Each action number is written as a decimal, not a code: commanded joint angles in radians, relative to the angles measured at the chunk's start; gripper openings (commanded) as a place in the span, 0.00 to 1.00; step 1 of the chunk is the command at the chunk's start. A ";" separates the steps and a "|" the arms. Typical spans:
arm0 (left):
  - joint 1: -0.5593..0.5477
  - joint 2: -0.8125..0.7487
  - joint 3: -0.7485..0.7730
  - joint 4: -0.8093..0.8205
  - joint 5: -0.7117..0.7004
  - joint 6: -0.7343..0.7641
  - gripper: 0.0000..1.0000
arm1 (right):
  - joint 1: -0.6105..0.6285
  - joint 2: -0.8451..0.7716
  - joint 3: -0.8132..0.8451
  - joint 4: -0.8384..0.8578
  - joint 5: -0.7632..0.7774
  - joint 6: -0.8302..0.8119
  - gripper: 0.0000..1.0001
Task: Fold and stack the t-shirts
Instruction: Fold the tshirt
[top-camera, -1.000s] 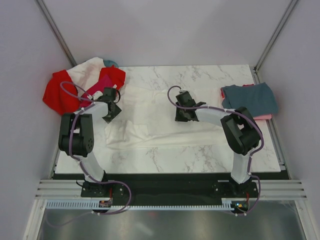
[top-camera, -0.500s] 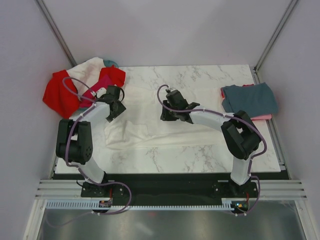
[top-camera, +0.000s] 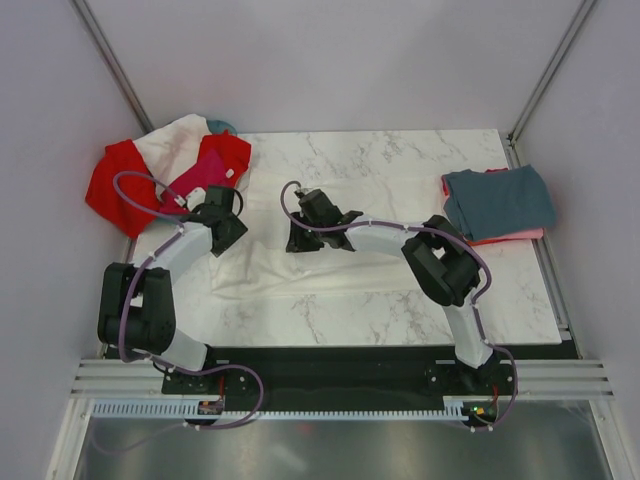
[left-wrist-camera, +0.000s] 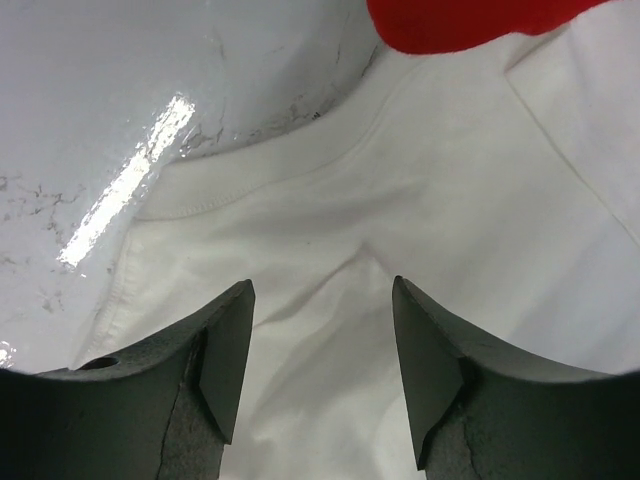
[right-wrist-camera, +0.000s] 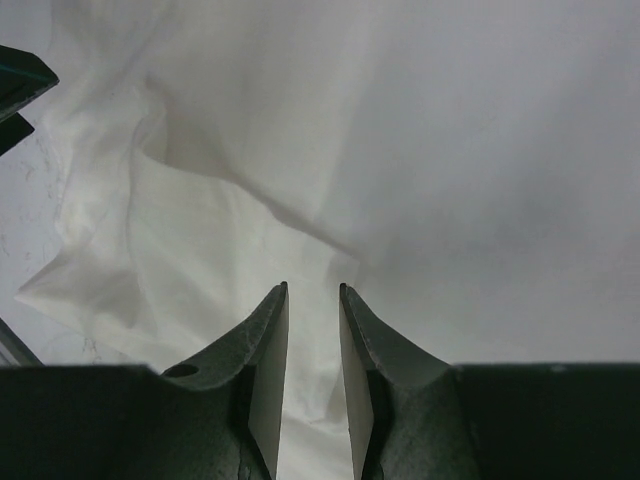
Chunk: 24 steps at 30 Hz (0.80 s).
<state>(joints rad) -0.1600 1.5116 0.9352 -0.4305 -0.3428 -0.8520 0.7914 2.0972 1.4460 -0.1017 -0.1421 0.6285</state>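
A white t-shirt (top-camera: 300, 272) lies spread over the middle left of the marble table (top-camera: 400, 310). My left gripper (top-camera: 226, 222) hovers over its left part near the collar; in the left wrist view its jaws (left-wrist-camera: 322, 290) stand part open above the white cloth (left-wrist-camera: 450, 200). My right gripper (top-camera: 295, 240) is low over the shirt's centre-left. In the right wrist view the right gripper (right-wrist-camera: 313, 288) keeps a narrow gap, with a raised fold of white cloth (right-wrist-camera: 200, 230) just ahead. A folded slate grey-blue shirt (top-camera: 500, 198) sits on a coral pink one (top-camera: 520, 236) at the right.
A heap of red (top-camera: 115, 185), white (top-camera: 175, 140) and magenta (top-camera: 200, 172) shirts spills over the back left corner, with a teal basket rim (top-camera: 222, 126) behind it. The red cloth's edge (left-wrist-camera: 460, 25) shows beyond the left gripper. Frame posts rise at both back corners.
My right gripper has swept left across the white shirt, from its centre-right to its centre-left. The left arm's elbow has dropped toward the near left, and its gripper has shifted slightly.
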 joint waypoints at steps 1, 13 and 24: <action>0.002 -0.045 -0.024 0.061 0.005 -0.032 0.64 | 0.011 0.033 0.066 0.002 -0.001 0.005 0.35; 0.002 -0.021 -0.033 0.110 0.064 -0.001 0.61 | 0.014 0.080 0.083 -0.012 0.033 -0.009 0.36; 0.002 -0.005 -0.035 0.119 0.074 0.002 0.60 | 0.014 0.101 0.082 0.003 0.026 0.017 0.21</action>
<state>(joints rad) -0.1600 1.5112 0.9016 -0.3416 -0.2752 -0.8516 0.8001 2.1796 1.5043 -0.1131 -0.1192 0.6346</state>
